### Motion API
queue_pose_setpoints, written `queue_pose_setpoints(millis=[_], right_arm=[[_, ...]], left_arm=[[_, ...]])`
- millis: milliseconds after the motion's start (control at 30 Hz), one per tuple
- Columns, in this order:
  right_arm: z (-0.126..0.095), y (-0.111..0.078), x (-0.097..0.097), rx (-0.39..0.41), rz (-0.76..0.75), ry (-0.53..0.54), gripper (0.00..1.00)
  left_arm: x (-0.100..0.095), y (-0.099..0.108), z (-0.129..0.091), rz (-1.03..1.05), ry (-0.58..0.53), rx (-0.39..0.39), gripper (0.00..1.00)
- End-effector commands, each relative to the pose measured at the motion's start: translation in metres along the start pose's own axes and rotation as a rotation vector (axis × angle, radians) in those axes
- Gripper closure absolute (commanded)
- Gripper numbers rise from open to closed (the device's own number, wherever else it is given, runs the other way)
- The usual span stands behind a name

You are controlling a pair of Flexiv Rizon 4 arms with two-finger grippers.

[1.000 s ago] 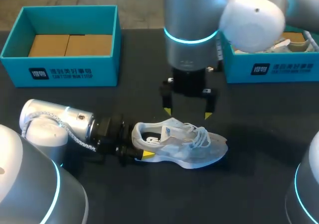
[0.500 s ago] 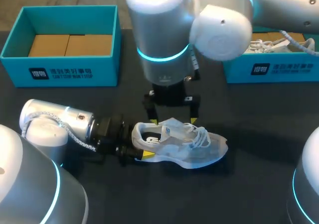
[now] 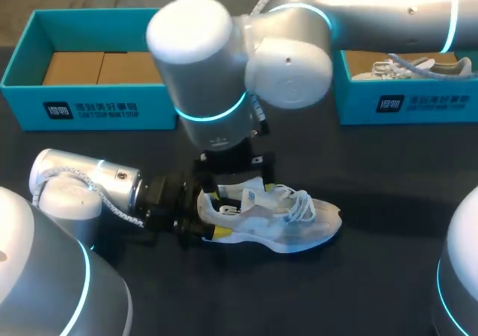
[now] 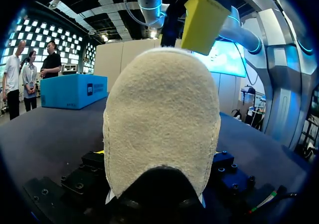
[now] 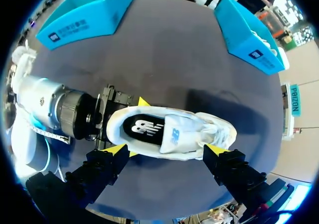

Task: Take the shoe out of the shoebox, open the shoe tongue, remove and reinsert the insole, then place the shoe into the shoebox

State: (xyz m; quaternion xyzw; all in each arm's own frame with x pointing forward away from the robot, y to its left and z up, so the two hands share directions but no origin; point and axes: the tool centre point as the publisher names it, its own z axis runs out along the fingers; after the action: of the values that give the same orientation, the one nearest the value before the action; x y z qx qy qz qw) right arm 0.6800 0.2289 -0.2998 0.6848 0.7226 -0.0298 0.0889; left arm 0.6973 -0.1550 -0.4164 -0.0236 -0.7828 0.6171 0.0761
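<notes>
A white mesh sneaker (image 3: 287, 220) stands on the black table, toe pointing right. Its dark insole (image 5: 144, 128) shows through the opening, and the tongue's top stands between the opening and the laces. My left gripper (image 3: 215, 215) lies low on the table at the heel, one finger on each side, shut on the shoe. The beige heel (image 4: 162, 119) fills the left wrist view. My right gripper (image 3: 235, 181) hangs open just above the shoe's opening. Its yellow tips straddle the sneaker (image 5: 169, 134) along its length, with nothing held.
An open teal shoebox (image 3: 97, 104) with a cardboard floor stands at the back left. A second teal box (image 3: 407, 101) at the back right holds another white shoe (image 3: 414, 67). My right arm's big joints hang over the table's middle.
My right arm has swung left and come down, from behind the shoe's middle to just over its heel opening. The left gripper and the shoe have stayed put.
</notes>
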Motion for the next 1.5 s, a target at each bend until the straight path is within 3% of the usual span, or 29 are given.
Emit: queue_pose_setpoints(millis=[33, 600, 1500], right_arm=[[0.011, -0.007, 0.036, -0.015, 0.481, -0.408, 0.0], [0.021, -0.009, 0.003, -0.019, 0.601, -0.408, 0.0], [0.038, 0.001, -0.041, -0.037, 0.685, -0.308, 0.0]], left_arm=[[0.001, 0.003, 0.0, 0.0, -0.002, -0.001, 1.0], [0.001, 0.003, 0.0, 0.0, -0.002, -0.001, 1.0], [0.001, 0.003, 0.0, 0.0, -0.002, -0.001, 1.0]])
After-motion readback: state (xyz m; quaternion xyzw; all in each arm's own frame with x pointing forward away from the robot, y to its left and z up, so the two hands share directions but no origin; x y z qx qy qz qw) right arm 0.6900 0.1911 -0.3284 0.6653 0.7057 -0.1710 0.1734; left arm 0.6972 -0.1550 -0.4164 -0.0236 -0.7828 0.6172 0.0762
